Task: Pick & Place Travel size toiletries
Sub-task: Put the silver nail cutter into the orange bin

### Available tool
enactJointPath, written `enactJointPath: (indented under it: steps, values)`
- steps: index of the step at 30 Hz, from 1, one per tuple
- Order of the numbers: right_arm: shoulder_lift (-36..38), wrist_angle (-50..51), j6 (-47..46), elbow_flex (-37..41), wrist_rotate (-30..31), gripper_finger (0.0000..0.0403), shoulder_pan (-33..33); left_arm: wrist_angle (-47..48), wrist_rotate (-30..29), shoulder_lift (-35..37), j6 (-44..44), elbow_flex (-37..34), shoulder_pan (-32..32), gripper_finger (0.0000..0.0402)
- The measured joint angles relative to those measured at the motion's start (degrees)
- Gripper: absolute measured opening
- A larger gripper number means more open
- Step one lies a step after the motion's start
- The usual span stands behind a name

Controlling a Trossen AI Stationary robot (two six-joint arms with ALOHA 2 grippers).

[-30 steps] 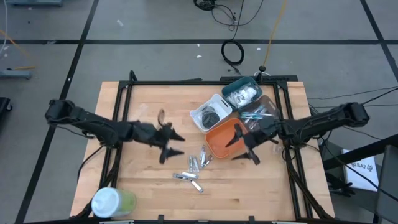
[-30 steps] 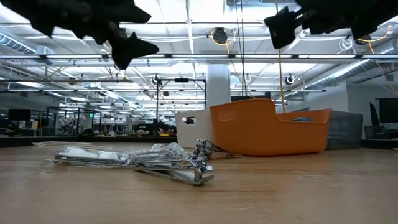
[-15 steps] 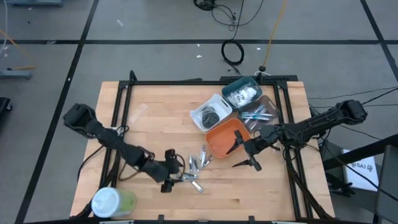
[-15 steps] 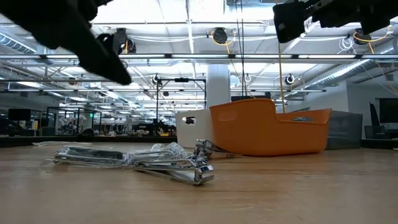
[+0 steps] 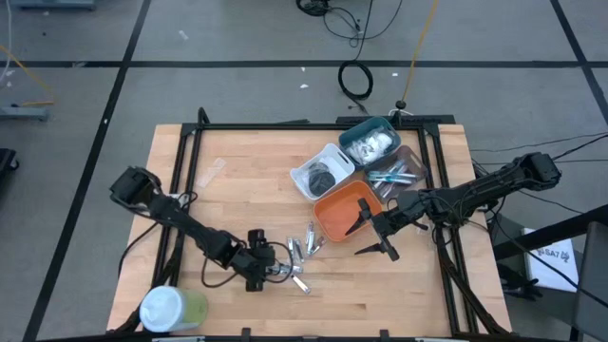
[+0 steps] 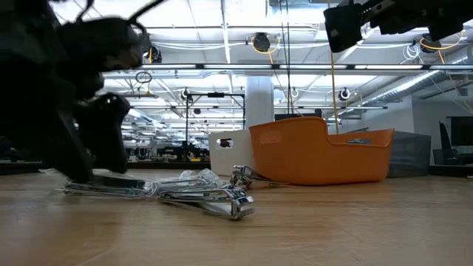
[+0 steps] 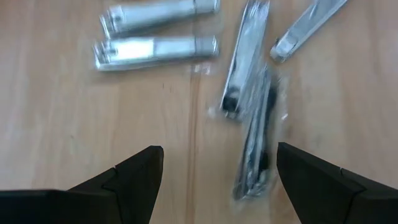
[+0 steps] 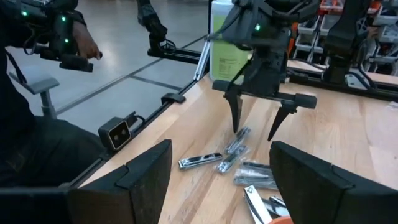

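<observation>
Left claw (image 5: pixel 258 274) spread wide, I hang low near the table's (image 5: pixel 228 199) front edge; I should straddle one clipper (image 7: pixel 249 140) squarely before closing. It lies just ahead, between my fingers (image 7: pixel 140 177). My right claw (image 5: pixel 372 231), also parted, waits over the orange bin (image 5: pixel 334 211).
</observation>
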State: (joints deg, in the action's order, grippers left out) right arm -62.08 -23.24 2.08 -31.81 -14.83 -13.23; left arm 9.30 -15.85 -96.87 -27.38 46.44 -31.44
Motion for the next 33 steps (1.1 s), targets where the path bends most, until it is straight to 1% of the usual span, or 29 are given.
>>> enactJointPath:
  steps: [4,7,12,17,23,28,31,33]
  values:
    - [0.0,0.81,-0.52,0.0,0.0,0.0256,0.0,-1.2,1.13,-1.5,0.02,-0.04,-0.13,0.0307]
    - [0.0,1.7,-0.54,0.0,0.0,0.0256,0.0,-2.89,1.88,-2.7,0.33,-0.04,-0.41,0.0293]
    - [0.0,2.55,-0.54,0.0,0.09,0.0256,0.02,-5.39,3.89,-4.62,1.5,0.11,-0.45,0.0238]
    - [0.0,2.42,-0.81,0.0,0.09,0.0256,0.02,-6.71,4.27,-5.02,-0.54,0.09,-0.29,0.0179]
    - [0.0,2.51,-1.85,0.0,0.15,0.0256,0.02,-7.89,5.17,-5.08,-6.35,0.02,-0.02,0.0137]
    - [0.0,2.51,-1.85,0.0,0.18,0.0256,0.02,-7.84,5.52,-5.08,-5.74,0.02,-0.93,0.0103]
    - [0.72,2.76,-3.01,0.0,0.8,0.0256,0.02,-7.88,6.66,-4.8,-5.97,0.0,-0.98,0.007]
    - [1.71,3.15,-3.88,0.0,2.71,0.0256,0.06,-7.7,8.59,-3.71,-5.66,-0.06,-0.96,0.0045]
